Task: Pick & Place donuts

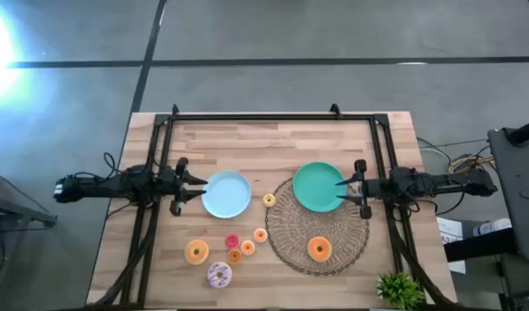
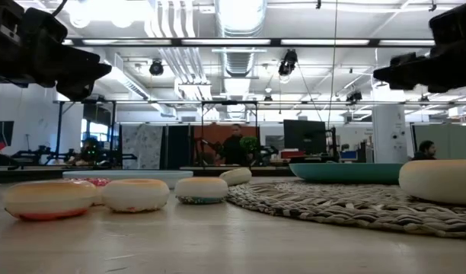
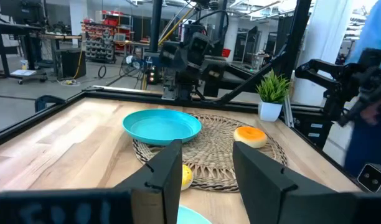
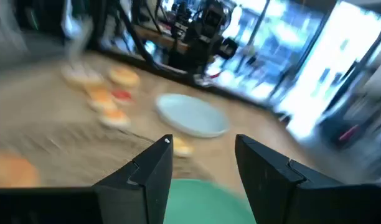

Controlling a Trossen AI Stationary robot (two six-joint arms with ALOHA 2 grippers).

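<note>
My left gripper (image 1: 195,192) hovers open at the left rim of the light-blue plate (image 1: 226,194). My right gripper (image 1: 342,192) hovers open over the right rim of the teal plate (image 1: 319,186). A large orange donut (image 1: 319,249) lies flat on the woven placemat (image 1: 290,229). A tiny yellow donut (image 1: 269,199) lies between the plates. Near the front edge lie a large orange donut (image 1: 196,251), a speckled white-pink donut (image 1: 219,275), a tiny red one (image 1: 232,240) and tiny orange ones (image 1: 247,247). In the left wrist view the yellow donut (image 3: 186,177) shows between the fingers.
A small green plant (image 1: 399,289) stands at the table's near right corner. A black frame (image 1: 273,115) runs along the far edge and down both sides. Bare wood (image 1: 247,147) lies beyond the plates. People show in the room behind the table (image 2: 234,144).
</note>
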